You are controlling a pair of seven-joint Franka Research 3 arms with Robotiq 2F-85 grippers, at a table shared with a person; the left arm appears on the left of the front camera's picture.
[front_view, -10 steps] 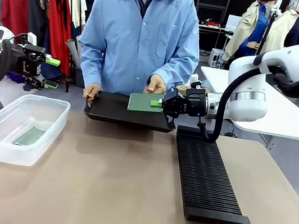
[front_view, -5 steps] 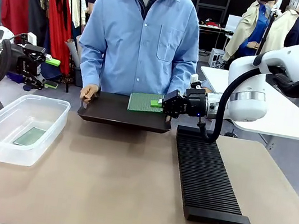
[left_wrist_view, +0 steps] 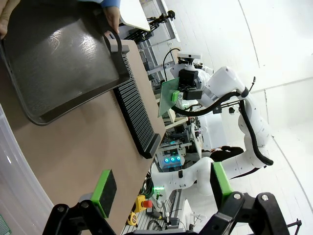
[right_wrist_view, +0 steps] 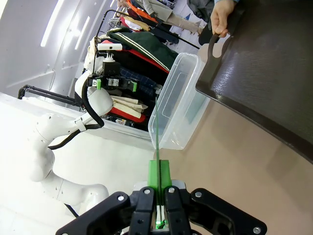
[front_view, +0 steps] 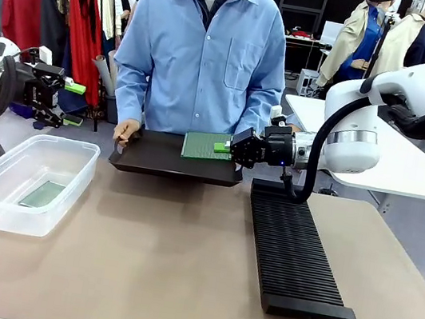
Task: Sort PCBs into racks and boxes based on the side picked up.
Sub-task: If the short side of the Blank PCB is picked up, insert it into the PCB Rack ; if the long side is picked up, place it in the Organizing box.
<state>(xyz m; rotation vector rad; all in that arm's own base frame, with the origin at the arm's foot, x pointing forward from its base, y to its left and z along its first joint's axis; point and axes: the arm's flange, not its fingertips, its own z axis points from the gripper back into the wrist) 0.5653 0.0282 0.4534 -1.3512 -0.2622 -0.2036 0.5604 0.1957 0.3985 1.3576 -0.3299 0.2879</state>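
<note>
Table (front_view: 156, 260): 1 open lane down the bare middle, bounded left by clear tub (front_view: 1, 217), right by black rack (front_view: 295, 249), far end closed by the tray (front_view: 174, 171) in a person's hand (front_view: 126, 130).

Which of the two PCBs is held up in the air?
The PCB clamped in the right gripper; the other PCB lies flat inside the clear tub.
</note>
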